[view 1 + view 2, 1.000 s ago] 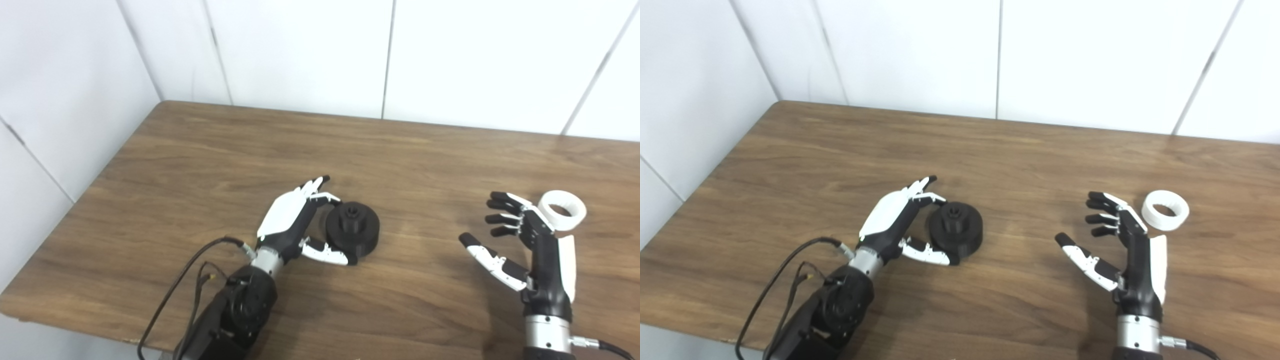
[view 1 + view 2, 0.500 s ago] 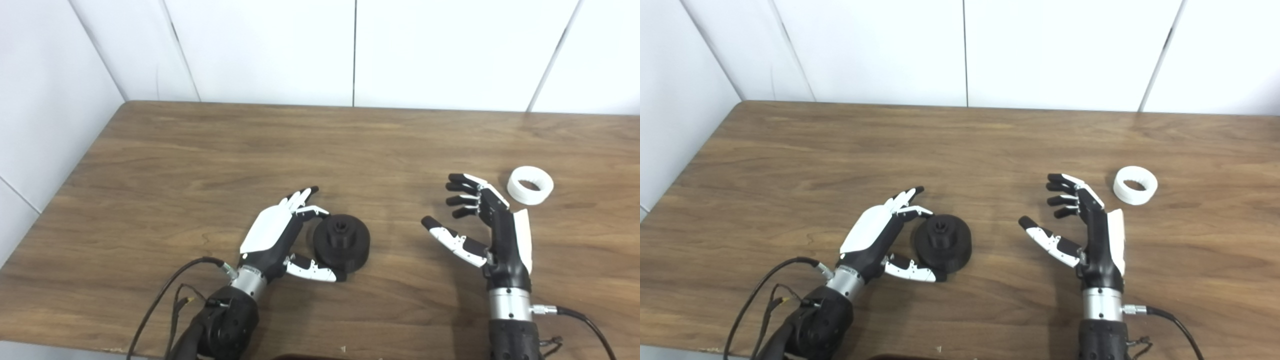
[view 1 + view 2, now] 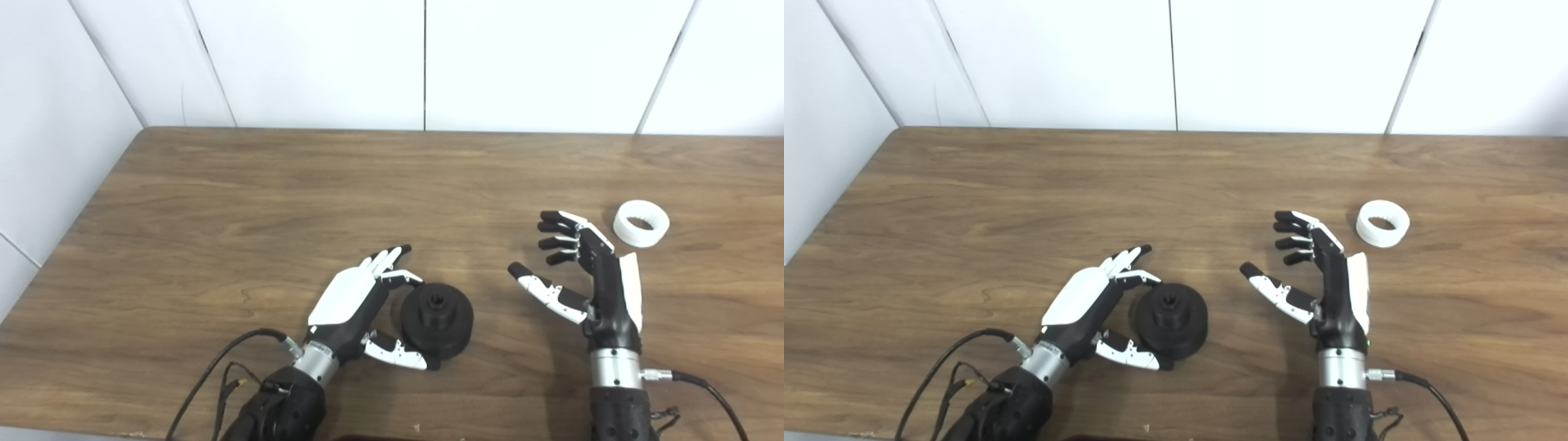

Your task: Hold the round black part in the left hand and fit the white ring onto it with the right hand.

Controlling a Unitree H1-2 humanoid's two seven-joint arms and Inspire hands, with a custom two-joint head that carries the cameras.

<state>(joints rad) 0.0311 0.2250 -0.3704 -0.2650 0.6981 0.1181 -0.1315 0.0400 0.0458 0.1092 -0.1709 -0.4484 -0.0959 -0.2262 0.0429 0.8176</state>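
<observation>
The round black part (image 3: 437, 319) lies flat on the wooden table (image 3: 294, 202), a small hub with a hole on top. My left hand (image 3: 361, 303) cups its left side, fingers apart behind it and thumb along its front; I cannot tell whether they touch it. The white ring (image 3: 640, 223) lies flat at the right, toothed inside. My right hand (image 3: 588, 278) stands open to the lower left of the ring, palm facing left, a short gap away and holding nothing.
White wall panels (image 3: 422, 61) rise behind the table's far edge and along its left side. Black cables (image 3: 208, 380) trail from the left wrist over the near edge. A cable (image 3: 704, 386) also leaves the right wrist.
The camera has turned, so the table and the ring shifted left and levelled. My left hand keeps about the same pose relative to the black part, and both have come closer to my right hand and the ring.
</observation>
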